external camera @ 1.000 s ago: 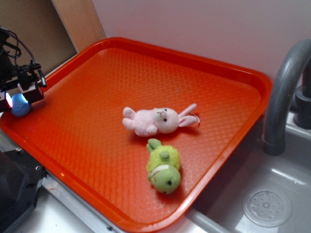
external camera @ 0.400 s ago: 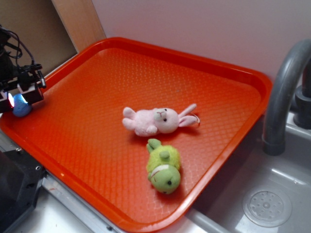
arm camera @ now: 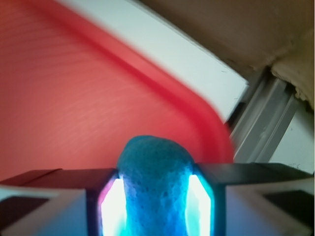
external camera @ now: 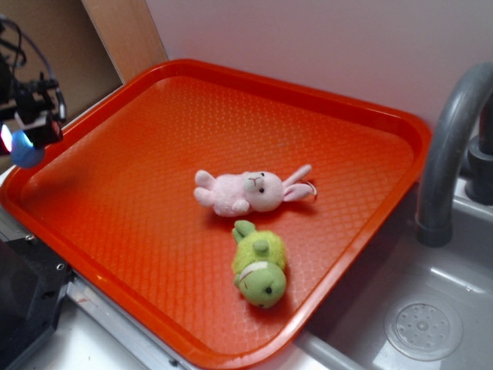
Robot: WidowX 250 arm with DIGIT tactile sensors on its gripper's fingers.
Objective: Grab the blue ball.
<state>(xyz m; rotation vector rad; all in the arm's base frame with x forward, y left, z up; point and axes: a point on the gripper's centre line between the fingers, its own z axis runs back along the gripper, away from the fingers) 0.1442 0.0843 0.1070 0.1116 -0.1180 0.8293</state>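
- Nearest in the wrist view, the gripper point(arm camera: 155, 196) fills the bottom edge of the frame, its two glowing white pads point(arm camera: 112, 209) pressed against either side of the blue ball point(arm camera: 155, 189), pinching it.
- That close view shows the ball's rough, pitted sky-blue surface bulging up between the pads; the exterior view gives only a small blue blob there.
- Behind the ball in the wrist view lies the blurred orange tray point(arm camera: 74, 98), its raised rim curving from upper left down to the right, with a pale surface and a grey metal rail beyond in the upper right.
- The exterior view places all this: the gripper point(external camera: 19, 142) sits at the far left edge of the frame, with the ball point(external camera: 23, 150) showing under its dark body, over the left corner of the tray point(external camera: 347, 116).
- Whether the ball touches the tray cannot be told from either view.
- Only the exterior view shows the two plush toys: a green one point(external camera: 260, 266) lower centre, and a pink rabbit point(external camera: 246, 191) just above it, lying close together and well apart from the ball.
- At the right of that frame, a grey faucet point(external camera: 447, 154) arches up beside the tray, with a sink drain point(external camera: 422, 327) in the lower right corner.
- Farthest back, a pale wall point(external camera: 308, 38) runs across the top, with a wooden panel point(external camera: 123, 31) in the upper left.
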